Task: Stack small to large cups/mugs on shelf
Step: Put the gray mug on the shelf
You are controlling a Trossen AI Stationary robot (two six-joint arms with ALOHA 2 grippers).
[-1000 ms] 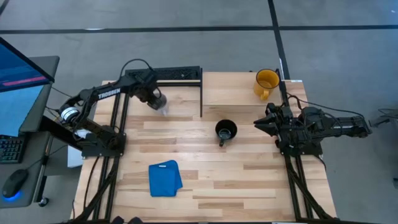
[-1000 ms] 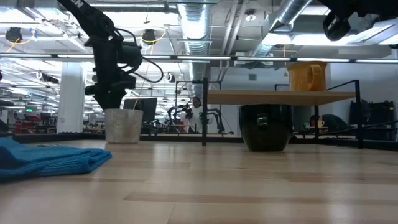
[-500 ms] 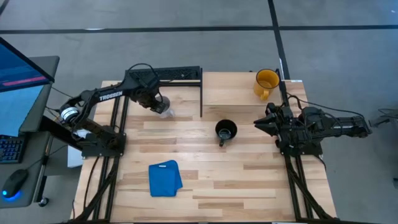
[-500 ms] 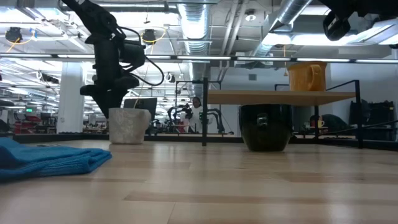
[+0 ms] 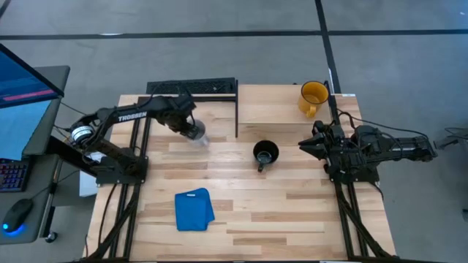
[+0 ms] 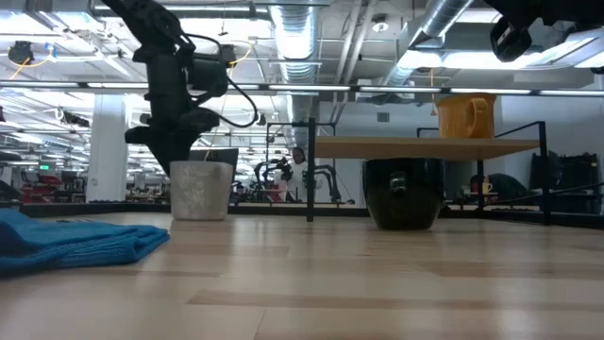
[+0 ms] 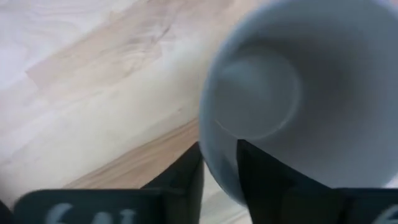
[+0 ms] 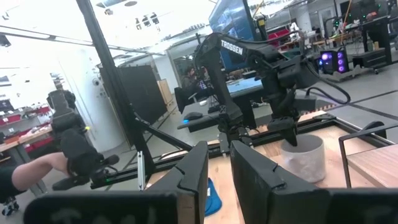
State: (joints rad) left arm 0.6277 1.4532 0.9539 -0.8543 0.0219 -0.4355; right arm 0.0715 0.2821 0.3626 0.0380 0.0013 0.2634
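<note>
The pale grey-white mug (image 5: 198, 136) stands upright on the table's left half, and my left gripper (image 5: 190, 130) comes down on it from above, shut on its wall. In the low view the gripper (image 6: 179, 156) sits on the mug (image 6: 200, 191). The yellow mug (image 5: 314, 96) stands on the shelf (image 5: 281, 113). The black mug (image 5: 265, 153) stands on the table just near of the shelf. My right gripper (image 5: 303, 146) waits at the table's right, level, a narrow gap (image 8: 219, 180) between its fingers and nothing in it. My left gripper has the grey-white mug's wall at the rim (image 7: 219, 171) between its two fingers, one finger inside the mug (image 7: 267, 183) and one outside (image 7: 183, 186). The fingers point down, on the mug's far-left side. The mug is upright with its base (image 6: 200, 216) on the table.
A folded blue cloth (image 5: 194, 210) lies near the table's front left. The shelf's black frame post (image 5: 236, 109) stands right of the grey-white mug. In the right wrist view a person's arm (image 8: 37, 171) shows beyond the table.
My left gripper has gone toward the table's right and near edges and has rolled a little. The grey-white mug has slid with it along the table, upright, closer to the shelf's frame post.
</note>
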